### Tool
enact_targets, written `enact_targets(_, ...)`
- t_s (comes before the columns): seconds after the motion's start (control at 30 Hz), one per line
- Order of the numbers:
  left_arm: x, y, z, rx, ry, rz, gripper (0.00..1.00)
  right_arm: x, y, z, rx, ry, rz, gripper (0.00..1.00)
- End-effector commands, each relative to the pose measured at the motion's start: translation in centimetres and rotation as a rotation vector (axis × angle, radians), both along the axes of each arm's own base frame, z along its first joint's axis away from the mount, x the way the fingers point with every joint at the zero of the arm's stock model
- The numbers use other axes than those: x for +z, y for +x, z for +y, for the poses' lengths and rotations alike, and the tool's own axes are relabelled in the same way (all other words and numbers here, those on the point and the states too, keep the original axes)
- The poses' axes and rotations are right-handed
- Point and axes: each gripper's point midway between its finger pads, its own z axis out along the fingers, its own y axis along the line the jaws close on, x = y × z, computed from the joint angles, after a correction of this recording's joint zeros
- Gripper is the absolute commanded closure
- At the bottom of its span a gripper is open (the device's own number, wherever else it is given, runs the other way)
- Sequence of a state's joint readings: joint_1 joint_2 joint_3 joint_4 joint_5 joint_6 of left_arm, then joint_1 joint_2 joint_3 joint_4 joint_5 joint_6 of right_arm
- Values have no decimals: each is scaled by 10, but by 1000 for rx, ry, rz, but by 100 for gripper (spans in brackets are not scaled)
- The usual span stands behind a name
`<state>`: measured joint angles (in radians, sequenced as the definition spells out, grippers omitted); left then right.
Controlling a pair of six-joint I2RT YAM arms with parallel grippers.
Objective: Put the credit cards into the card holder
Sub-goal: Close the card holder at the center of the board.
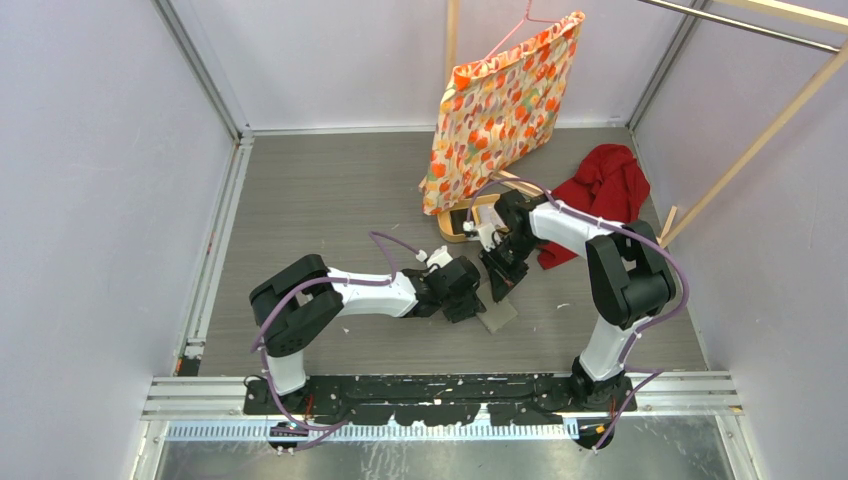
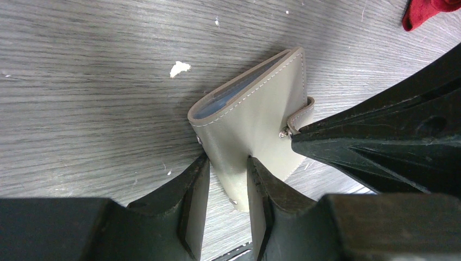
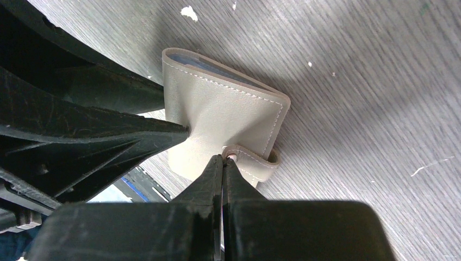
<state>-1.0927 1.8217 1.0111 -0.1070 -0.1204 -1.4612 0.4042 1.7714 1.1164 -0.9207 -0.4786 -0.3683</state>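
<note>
- While the folded card holder [image 2: 255,117] is sitting low over the table [image 1: 330,200], the left gripper [image 2: 228,163] is pinching its grey cover and the right gripper [image 3: 223,160] is clamping shut on its snap strap [image 3: 255,163].
- Pale walls are enclosing the grey wood-grain surface; a red cloth [image 1: 605,185] and a hanging patterned cloth [image 1: 500,110] are sitting at the back.
- A wooden tray [image 1: 452,228] is lying behind the right arm, its contents partly visible.
</note>
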Motion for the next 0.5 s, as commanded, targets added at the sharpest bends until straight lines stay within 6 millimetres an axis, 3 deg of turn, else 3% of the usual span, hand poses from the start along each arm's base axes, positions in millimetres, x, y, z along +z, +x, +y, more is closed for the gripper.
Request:
enact_targets(0.0, -55, -24, 44, -18, 205, 88, 66, 9, 0, -1, 24, 3, -43, 99)
enact_targets(0.47, -55, -24, 43, -18, 200, 89, 66, 3, -8, 1, 62, -29, -43, 99)
